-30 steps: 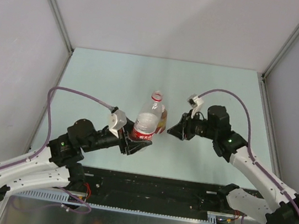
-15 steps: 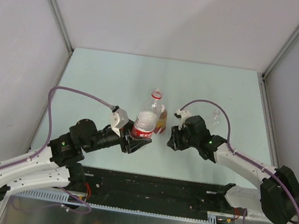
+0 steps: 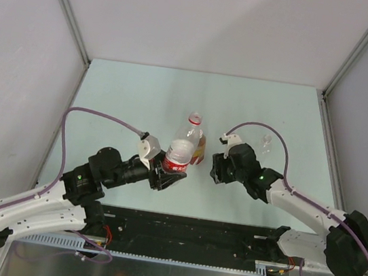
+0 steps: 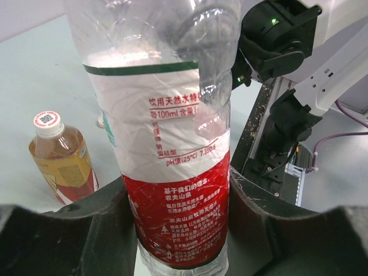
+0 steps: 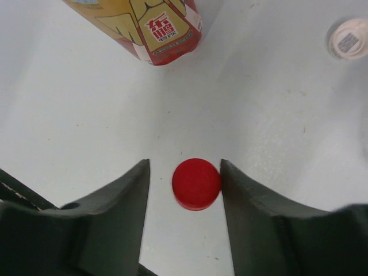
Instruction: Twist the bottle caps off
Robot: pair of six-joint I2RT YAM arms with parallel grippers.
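My left gripper [image 4: 183,230] is shut on the lower body of the clear bottle with the red-and-white label [image 4: 172,172], holding it upright. From above, the bottle [image 3: 179,153] shows a bare neck with a red ring [image 3: 195,119]. The red cap [image 5: 196,183] is still above the table between the open jaws of my right gripper [image 5: 184,168]. It touches the right finger, with a gap on the left. Seen from above, the right gripper [image 3: 215,169] hides the cap. The amber bottle [image 4: 60,164] stands behind with its white cap [image 4: 47,121] on.
A clear plain bottle [image 3: 266,141] stands at the right of the pale table [image 3: 128,96]; its pale cap [image 5: 348,38] shows in the right wrist view. The amber bottle's base [image 5: 155,29] is just ahead of my right gripper. Grey walls surround the table.
My right arm swung in and down toward the table beside the bottles. Its jaws have spread, and the red cap is still above the surface. The left arm holds still.
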